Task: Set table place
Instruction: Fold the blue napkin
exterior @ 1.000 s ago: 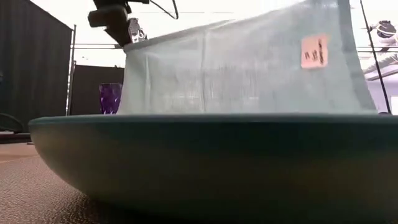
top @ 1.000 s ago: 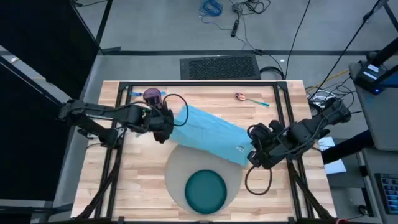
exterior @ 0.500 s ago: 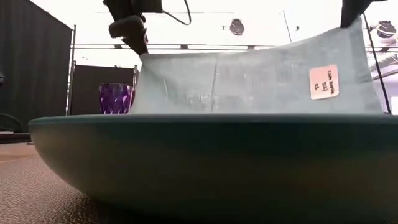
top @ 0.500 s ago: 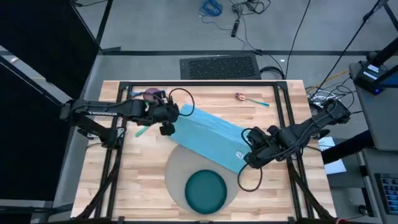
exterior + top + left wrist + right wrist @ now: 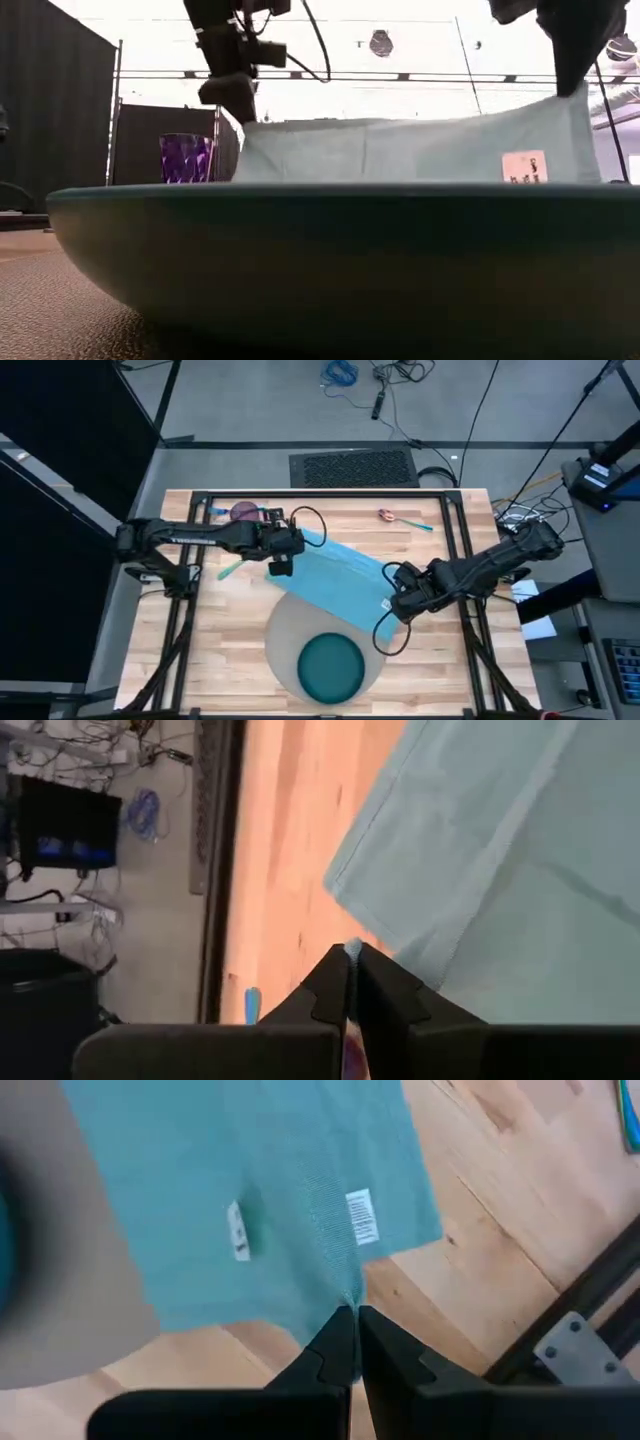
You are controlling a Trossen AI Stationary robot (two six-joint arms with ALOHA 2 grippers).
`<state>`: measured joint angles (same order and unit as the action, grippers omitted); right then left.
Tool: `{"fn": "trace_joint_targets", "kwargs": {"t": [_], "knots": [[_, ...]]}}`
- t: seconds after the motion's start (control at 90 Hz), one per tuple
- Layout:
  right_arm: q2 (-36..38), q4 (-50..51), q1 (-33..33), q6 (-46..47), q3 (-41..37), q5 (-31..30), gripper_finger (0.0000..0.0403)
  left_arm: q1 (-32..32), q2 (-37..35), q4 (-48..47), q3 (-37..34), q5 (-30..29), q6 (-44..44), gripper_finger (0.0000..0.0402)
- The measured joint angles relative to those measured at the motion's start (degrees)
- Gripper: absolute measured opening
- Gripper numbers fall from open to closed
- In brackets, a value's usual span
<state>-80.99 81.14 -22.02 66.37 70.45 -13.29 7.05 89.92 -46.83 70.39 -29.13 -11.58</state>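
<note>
Since each gripper, left (image 5: 283, 552) and right (image 5: 392, 603), is pinched tight on a corner of the napkin (image 5: 335, 575), it hangs spread just behind the plate (image 5: 331, 666), presumably to be laid flat.

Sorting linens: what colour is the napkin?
Light blue napkin, clearest in the high view.

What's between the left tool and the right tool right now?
The high view shows the light blue napkin stretched between the left tool and the right tool, each shut on a corner.
</note>
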Motion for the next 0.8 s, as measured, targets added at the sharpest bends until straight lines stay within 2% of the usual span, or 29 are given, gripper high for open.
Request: {"fn": "trace_joint_targets", "kwargs": {"t": [0.178,0.533,0.667,0.8], "knots": [[1.20,-5.99,3.64,-5.28,-5.83,1.22,0.0000,1.95,3.87,3.95,0.00,1.04,-2.57,0.0000],[9.88,-17.12,15.09,-15.43,-20.72,3.21,0.0000,4.32,6.98,6.75,0.00,1.71,-4.53,0.0000],[11.59,-20.07,18.92,-19.31,-23.67,4.76,0.0000,5.06,6.98,8.02,0.00,2.13,-5.28,0.0000],[11.85,-21.84,21.69,-23.00,-24.79,6.23,0.0000,6.09,7.14,8.97,0.00,5.05,-5.31,0.0000]]}}
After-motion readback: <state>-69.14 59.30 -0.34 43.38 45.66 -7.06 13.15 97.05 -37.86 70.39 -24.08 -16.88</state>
